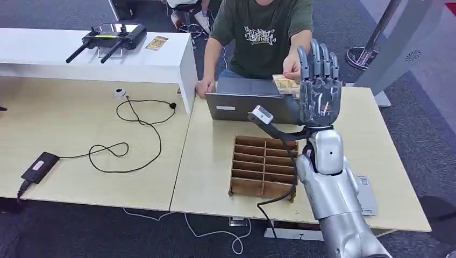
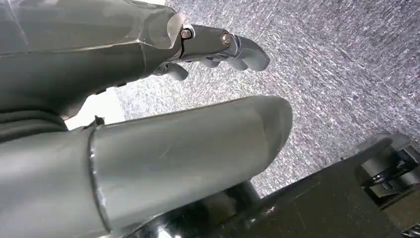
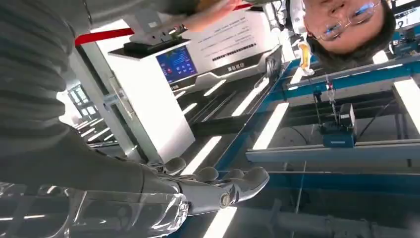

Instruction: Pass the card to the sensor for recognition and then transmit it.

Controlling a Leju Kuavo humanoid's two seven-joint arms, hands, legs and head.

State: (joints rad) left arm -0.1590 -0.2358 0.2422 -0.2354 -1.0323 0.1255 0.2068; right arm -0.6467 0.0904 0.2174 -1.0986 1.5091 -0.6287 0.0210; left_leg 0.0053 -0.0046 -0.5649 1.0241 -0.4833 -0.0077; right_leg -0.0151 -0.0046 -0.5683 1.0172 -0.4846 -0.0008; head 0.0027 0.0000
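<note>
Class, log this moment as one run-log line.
right hand: raised, fingers extended | small yellowish card: pinched by seated person's hand beside it | left hand: hanging over floor

Your raised right hand (image 1: pixel 319 86) meets a person's hand (image 1: pixel 291 69) holding a card (image 1: pixel 284 84) just above the laptop (image 1: pixel 250 101); below, the cardboard divider box (image 1: pixel 263 167) blocks the worktop (image 1: pixel 207 161), whose bare surface lies to its left.
</note>
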